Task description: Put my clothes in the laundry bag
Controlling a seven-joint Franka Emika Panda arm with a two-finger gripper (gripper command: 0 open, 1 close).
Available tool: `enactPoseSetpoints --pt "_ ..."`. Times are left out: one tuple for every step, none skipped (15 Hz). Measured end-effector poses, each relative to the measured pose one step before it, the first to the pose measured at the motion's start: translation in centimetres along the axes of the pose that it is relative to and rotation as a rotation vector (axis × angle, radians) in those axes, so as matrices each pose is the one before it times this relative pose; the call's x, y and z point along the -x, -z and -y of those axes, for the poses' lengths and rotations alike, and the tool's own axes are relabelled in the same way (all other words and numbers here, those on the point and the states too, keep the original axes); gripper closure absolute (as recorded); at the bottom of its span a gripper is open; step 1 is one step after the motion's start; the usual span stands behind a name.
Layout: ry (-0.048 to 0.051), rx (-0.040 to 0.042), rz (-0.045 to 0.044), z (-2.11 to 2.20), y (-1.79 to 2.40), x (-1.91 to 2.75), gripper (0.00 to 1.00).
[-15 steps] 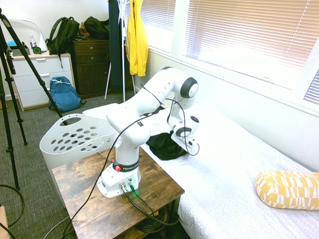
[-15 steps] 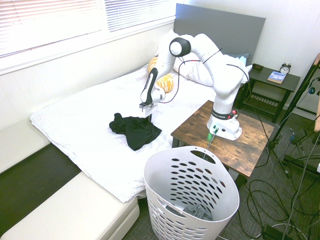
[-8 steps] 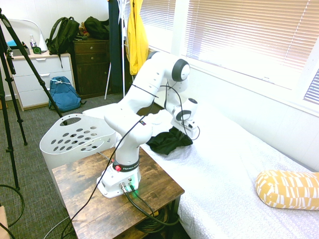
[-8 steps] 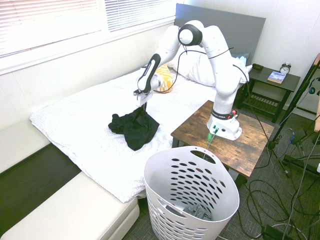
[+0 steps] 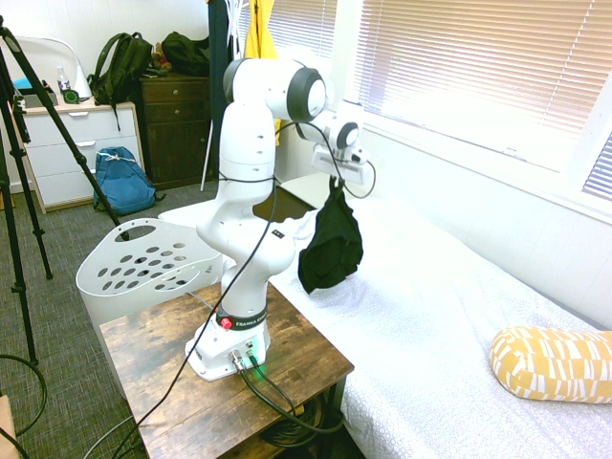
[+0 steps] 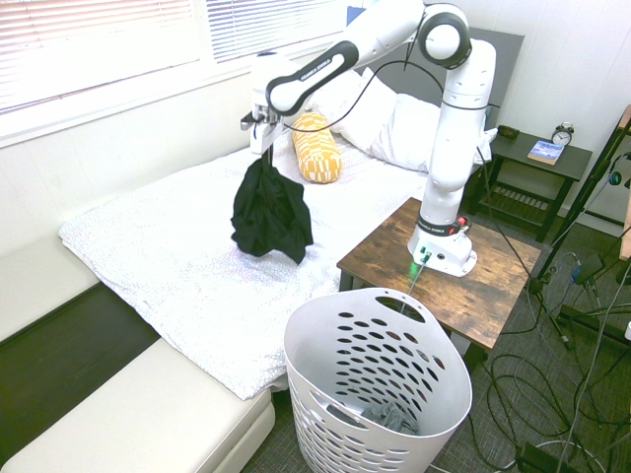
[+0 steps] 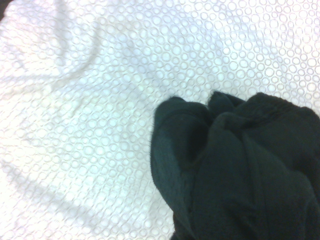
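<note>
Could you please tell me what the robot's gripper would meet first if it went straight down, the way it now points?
With the black garment hanging from the gripper, the garment's lower end would probably meet the white bedspread first; the exact spot is unclear.

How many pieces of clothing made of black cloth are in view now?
1. The black garment hangs from the tool above the bed. Others may be hidden, for example deeper in the basket.

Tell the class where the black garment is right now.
In the second exterior view, the black garment hangs from the gripper above the white bed, left of the yellow patterned pillow.
</note>
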State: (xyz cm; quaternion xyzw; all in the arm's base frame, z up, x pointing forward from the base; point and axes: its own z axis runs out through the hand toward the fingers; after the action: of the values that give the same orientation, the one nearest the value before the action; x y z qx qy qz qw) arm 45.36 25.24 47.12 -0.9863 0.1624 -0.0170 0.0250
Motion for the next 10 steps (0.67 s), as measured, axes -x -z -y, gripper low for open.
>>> enactPoseSetpoints --pt "0.02932 0.00437 -0.00692 0.857 4.223 3.232 1.0" --pt "0.03188 -0.00093 -0.00687 0.527 4.41 3.66 1.0" --pt "0.03341 -0.0017 -0.01254 0.101 4.109 3.775 1.0" --pt "0.03501 -0.00242 -0.02031 -0.093 3.387 3.66 1.0" --pt "0.03788 -0.00423 -0.01669 -0.101 2.858 3.93 1.0" --pt "0.04286 -0.00315 -0.00807 0.072 2.113 4.023 1.0" --pt "0.04333 0.0033 0.00115 0.366 1.169 3.703 1.0" --pt "0.04507 0.01333 0.00945 0.766 0.269 3.722 1.0" --pt "0.04073 0.02046 0.01068 1.048 -0.682 3.678 1.0" --pt "0.03665 0.02073 0.01951 1.104 -1.437 3.21 1.0"
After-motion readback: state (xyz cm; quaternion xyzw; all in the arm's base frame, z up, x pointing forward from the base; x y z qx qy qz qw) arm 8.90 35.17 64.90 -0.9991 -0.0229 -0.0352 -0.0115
